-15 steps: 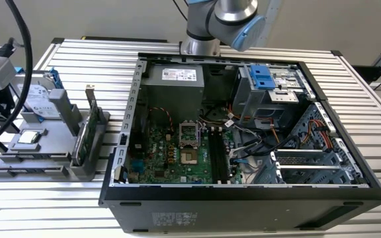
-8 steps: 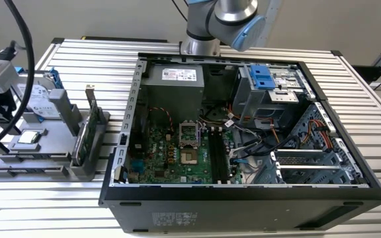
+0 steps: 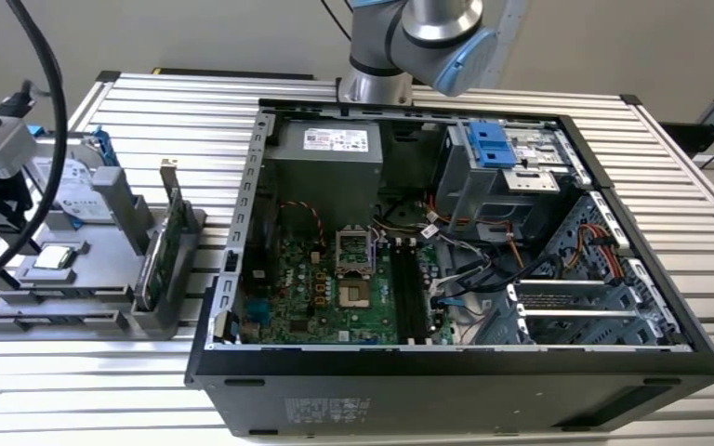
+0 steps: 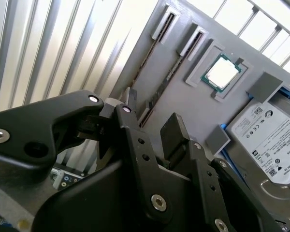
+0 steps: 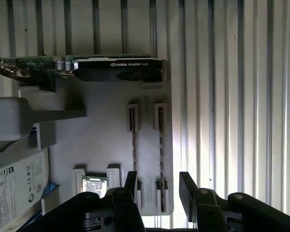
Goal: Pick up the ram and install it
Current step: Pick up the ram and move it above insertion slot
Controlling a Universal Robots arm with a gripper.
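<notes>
Fingers [image 5: 186, 186] stand spread, holding nothing, lined up to either side of the ram [image 5: 161, 140], which sits on edge in a slot of the grey holder [image 5: 101, 140] on the table [image 5: 241, 96]. Just beside it, a second stick [image 5: 134, 135] fills the neighbouring slot. Ram like this is likely light, stiff and thin, yet fragile: best pinched across its flat faces near the middle, clear of the contact edge. Open computer case [image 3: 456, 362] stands well apart.

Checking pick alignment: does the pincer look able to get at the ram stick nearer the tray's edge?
Probably yes: the open pincer hangs over the ram, fingers either side, nothing above it; the neighbouring stick sits close to one finger.
</notes>
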